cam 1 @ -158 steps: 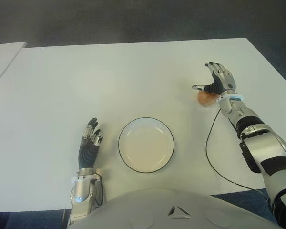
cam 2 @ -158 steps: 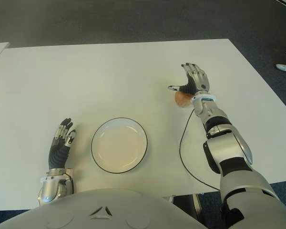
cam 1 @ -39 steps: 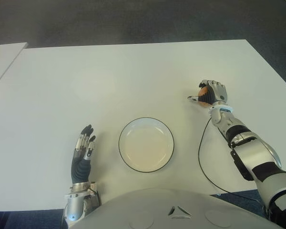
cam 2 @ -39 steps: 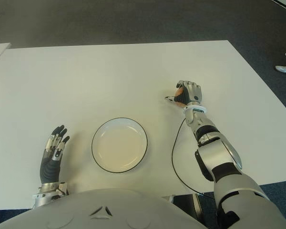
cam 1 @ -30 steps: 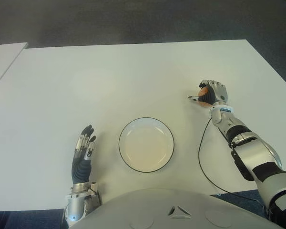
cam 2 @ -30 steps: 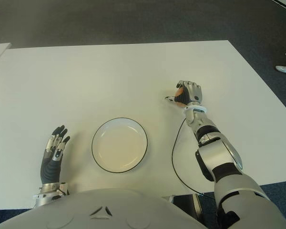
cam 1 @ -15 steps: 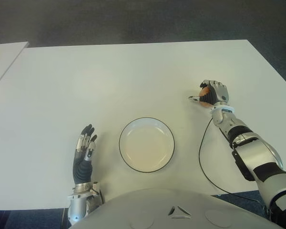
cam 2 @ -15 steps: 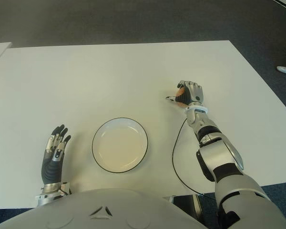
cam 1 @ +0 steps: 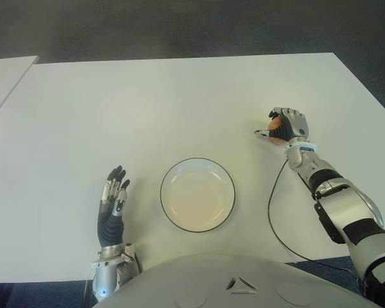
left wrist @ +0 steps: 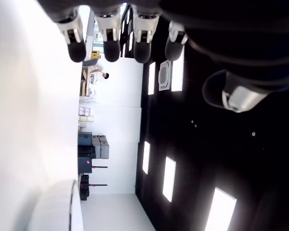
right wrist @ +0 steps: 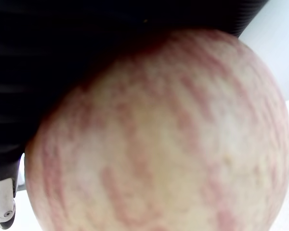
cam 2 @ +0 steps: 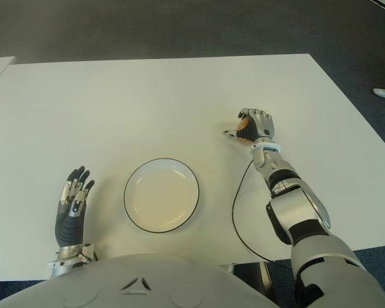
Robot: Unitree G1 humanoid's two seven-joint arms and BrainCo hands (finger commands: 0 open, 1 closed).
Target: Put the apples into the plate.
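A red-streaked yellow apple [right wrist: 173, 139] fills the right wrist view, pressed against the palm. My right hand [cam 1: 283, 125] is curled around the apple [cam 1: 275, 122] over the white table [cam 1: 147, 109], to the right of and beyond the plate. The white plate [cam 1: 197, 194] with a dark rim sits near the front middle of the table and holds nothing. My left hand [cam 1: 112, 200] shows left of the plate, fingers straight and holding nothing.
A black cable [cam 1: 273, 212] loops from the right forearm across the table's front right. Another white tabletop [cam 1: 3, 77] stands at the far left. Dark floor lies beyond the table's far edge.
The right hand, open beside the apple five seconds ago, has shut on it. Over the last second both hands barely move.
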